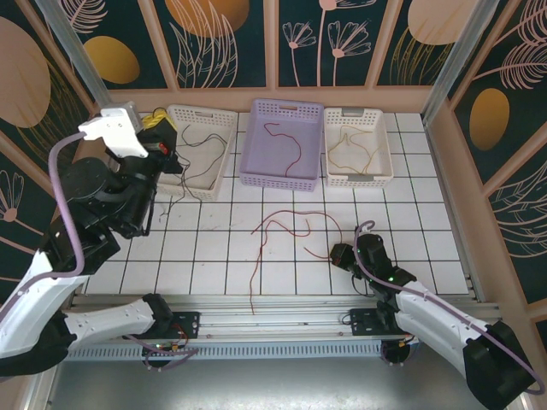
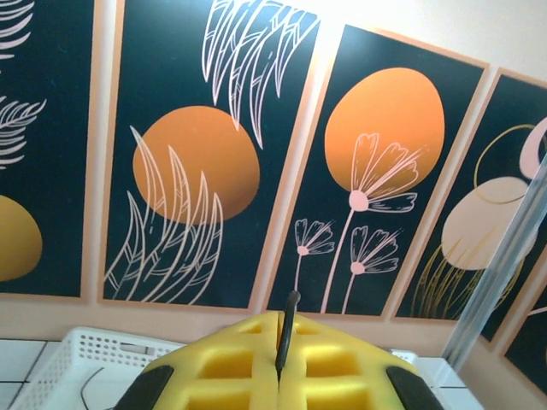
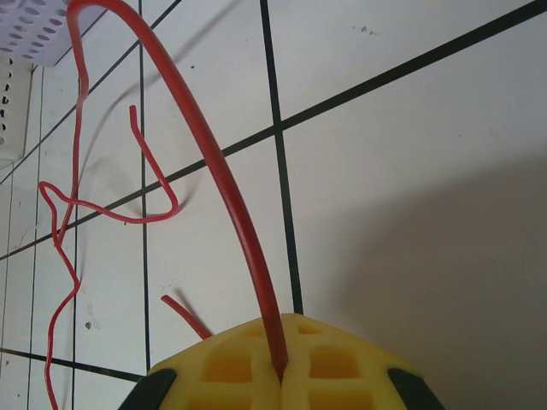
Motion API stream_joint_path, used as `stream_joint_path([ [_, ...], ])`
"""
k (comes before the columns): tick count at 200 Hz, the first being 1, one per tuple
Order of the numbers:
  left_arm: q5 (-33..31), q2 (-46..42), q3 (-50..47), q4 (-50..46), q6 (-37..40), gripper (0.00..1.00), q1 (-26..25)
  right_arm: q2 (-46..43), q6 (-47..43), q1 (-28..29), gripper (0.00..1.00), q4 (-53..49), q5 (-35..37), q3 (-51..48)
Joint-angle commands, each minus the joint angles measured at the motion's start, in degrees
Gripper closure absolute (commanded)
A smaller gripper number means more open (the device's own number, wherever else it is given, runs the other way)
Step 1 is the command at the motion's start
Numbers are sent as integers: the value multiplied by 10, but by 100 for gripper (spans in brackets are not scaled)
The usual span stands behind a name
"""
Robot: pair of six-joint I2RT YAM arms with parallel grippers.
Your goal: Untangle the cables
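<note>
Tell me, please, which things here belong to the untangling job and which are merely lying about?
Job:
- red cables on the tiles, one pinched in the right gripper
- black cable, pinched in the left gripper
- left white basket, lavender basket, right white basket, each with cable inside

Just lying about:
- patterned wall panels

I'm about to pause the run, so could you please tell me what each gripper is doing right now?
Left gripper: closed on a thin black cable.
Right gripper: closed on a thin red cable.
</note>
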Motion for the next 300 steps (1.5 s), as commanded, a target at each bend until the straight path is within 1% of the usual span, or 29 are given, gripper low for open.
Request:
stream_joint_path([
  [1,-4,25,20,9,47,100,24,-12,2,-5,100,14,-9,-8],
  [21,76,46,20,2,22,100,105,-21,-1,-5,100,7,-9,-6],
  [34,99,62,14,6,17,100,140,-28,-1,-4,100,1,-11,-6],
  [52,148,87,8,12,1,100,189,-39,-1,-5,100,-8,-12,-7],
  [78,244,116,-1,35,-39,100,277,-56,-3,-5,100,-25,-10,-10],
  [91,267,133,-4,48,-49,100,309,-66,-3,-5,100,-33,-10,-10],
  [122,313,174,-16,80,-77,100,364,-85,-6,-5,100,-47,-8,-9],
  [139,331,187,-35,108,-87,100,382,-89,-7,-5,100,-52,-8,-6],
  [172,340,217,-56,143,-92,100,403,-91,-8,-5,100,-53,-11,-3],
  [203,349,255,-58,157,-94,100,424,-91,-8,-5,100,-50,-15,-1],
  [252,348,301,-92,195,-102,100,434,-94,-8,-4,100,-53,-23,11],
  [300,333,354,-130,232,-112,100,434,-101,-13,-5,100,-66,-27,24],
])
